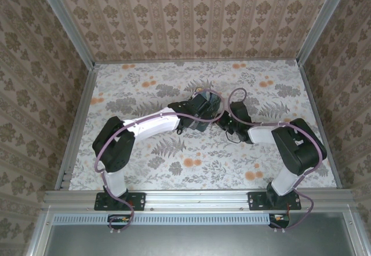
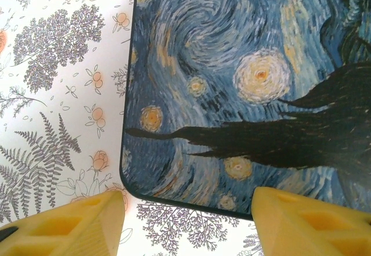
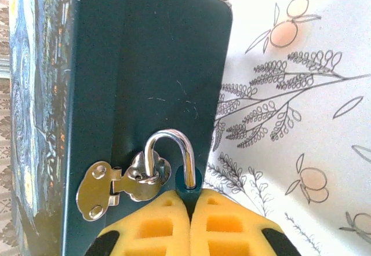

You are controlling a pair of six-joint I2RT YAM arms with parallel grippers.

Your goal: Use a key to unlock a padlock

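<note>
My right fingers point(image 3: 156, 227) are pressed together, pinching the teal body of the padlock point(image 3: 188, 179) right at their tips. Its silver shackle point(image 3: 169, 143) arches straight away from the tips, long axis in line with them. The leg to their left is threaded through the hasp point(image 3: 119, 186) on the box point(image 3: 151, 53). Flowered counter point(image 3: 301, 94) lies to the right. My left fingers point(image 2: 75, 227) stand spread, with a corner of the night-sky lid point(image 2: 232, 65) just ahead between them.
</note>
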